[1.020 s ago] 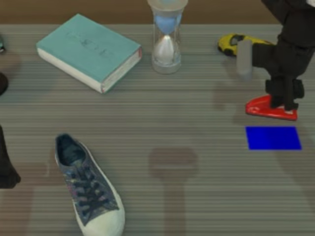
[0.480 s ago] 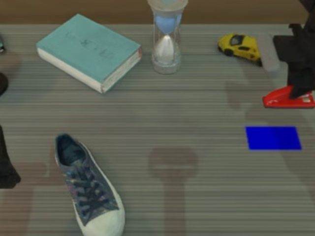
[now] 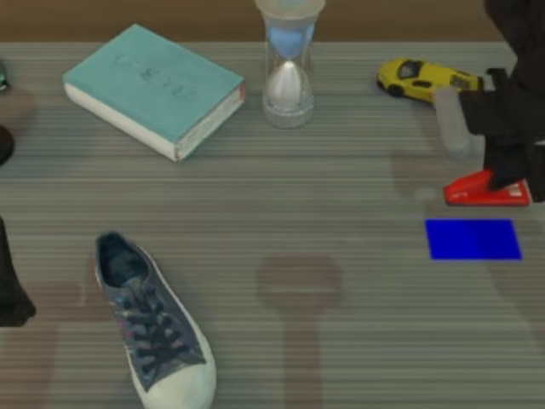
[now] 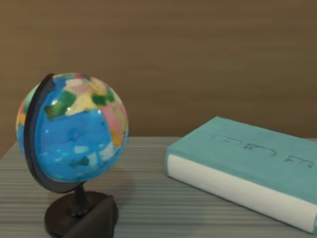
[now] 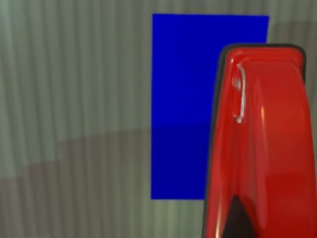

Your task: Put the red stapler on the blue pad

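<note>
Above striped grey table point(image 3: 341, 170), right end effector point(image 3: 508, 175) gripping red stapler point(image 3: 477, 189), blue pad point(image 3: 473, 239) beside

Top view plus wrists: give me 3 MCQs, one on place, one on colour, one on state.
1. Where is the red stapler?
A. flat on the blue pad
B. just beyond the pad's far edge, at the right hand
C. beside the sneaker

2. What colour is the toy car?
A. yellow
B. green
C. white

3. What is the left arm doing?
A. gripping the book
B. lifting the hourglass
C. parked at the table's left edge

Answers: 1 B, red body lies clear of the pad. 2 A, yellow body by the right arm. 3 C, it touches nothing.
</note>
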`<state>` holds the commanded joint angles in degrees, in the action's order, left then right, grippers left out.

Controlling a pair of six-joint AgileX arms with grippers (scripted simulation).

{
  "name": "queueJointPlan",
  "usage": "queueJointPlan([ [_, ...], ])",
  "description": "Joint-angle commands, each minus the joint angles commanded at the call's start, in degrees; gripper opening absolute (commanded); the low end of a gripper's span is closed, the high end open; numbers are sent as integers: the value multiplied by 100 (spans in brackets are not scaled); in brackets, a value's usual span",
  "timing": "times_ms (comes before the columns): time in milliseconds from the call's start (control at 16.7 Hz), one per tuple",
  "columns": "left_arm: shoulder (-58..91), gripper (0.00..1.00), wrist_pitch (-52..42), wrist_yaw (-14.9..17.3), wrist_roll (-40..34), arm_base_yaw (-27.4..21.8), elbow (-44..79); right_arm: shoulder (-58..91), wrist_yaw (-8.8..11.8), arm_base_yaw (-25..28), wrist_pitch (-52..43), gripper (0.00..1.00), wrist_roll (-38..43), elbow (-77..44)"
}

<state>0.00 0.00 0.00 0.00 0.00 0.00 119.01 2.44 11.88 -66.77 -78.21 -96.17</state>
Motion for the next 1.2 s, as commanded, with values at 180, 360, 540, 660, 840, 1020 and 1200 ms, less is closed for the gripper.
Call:
queueJointPlan([
  [180, 0, 100, 0, 0, 0, 0, 0, 142, -4, -10, 801, 0, 38, 620],
  [360, 0, 100, 0, 0, 0, 0, 0, 221, -6, -10, 1164, 0, 52, 952],
  [540, 0, 100, 0, 0, 0, 0, 0, 223, -6, -10, 1170, 0, 52, 958],
  [660, 0, 100, 0, 0, 0, 0, 0, 223, -6, -10, 1170, 8, 52, 958],
  [840, 0, 100, 0, 0, 0, 0, 0, 223, -6, -10, 1170, 30, 52, 958],
  [1020, 0, 100, 0, 0, 0, 0, 0, 223, -6, -10, 1170, 53, 52, 958],
  [1200, 0, 100, 0, 0, 0, 0, 0, 223, -6, -10, 1170, 75, 52, 958],
])
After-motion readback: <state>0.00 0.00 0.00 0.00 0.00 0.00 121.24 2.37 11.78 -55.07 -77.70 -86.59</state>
